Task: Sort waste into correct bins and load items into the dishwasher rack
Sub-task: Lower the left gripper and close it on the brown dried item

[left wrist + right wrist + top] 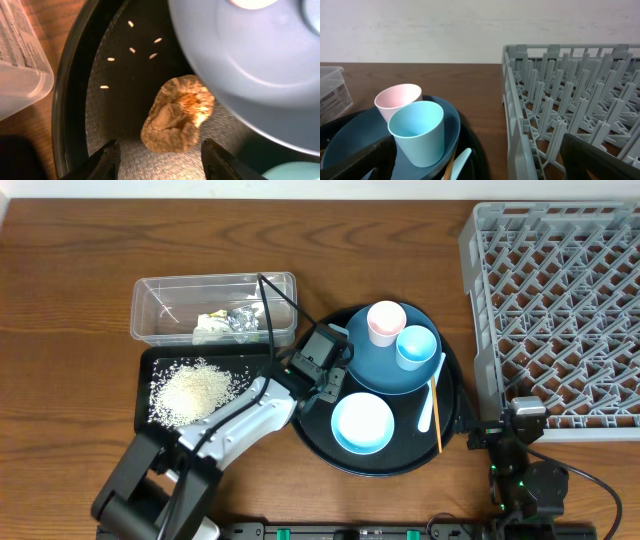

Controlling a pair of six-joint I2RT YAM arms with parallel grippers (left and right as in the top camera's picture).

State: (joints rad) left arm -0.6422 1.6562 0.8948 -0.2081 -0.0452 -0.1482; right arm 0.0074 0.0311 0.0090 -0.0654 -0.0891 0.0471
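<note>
**A:** From the biggest thing down, where does all stand?

**B:** The dishwasher rack (pixel 560 300) takes the tabletop's right edge. The round black tray (pixel 455 385) sits in the middle. The shallow black tray (pixel 160 358) and the clear tub (pixel 160 305) lie just beside its left rim.

**A:** And the waste to take now?

**B:** The brown lump (pixel 175 117) lies in the round tray's left part, right at the rim of the dark blue plate (pixel 250 65). A few rice grains (pixel 132 50) lie beyond it.

**A:** How does the hand stand to it?

**B:** The left gripper (pixel 159 155) hangs over it with its 2 fingers spread, 1 on each side, neither touching. The lump's long axis points away from the fingers, so I judge they can close across its narrow side.

**A:** The right gripper (pixel 477 162)?

**B:** Spread wide too, holding nothing, near the rack and well apart from the lump.
</note>
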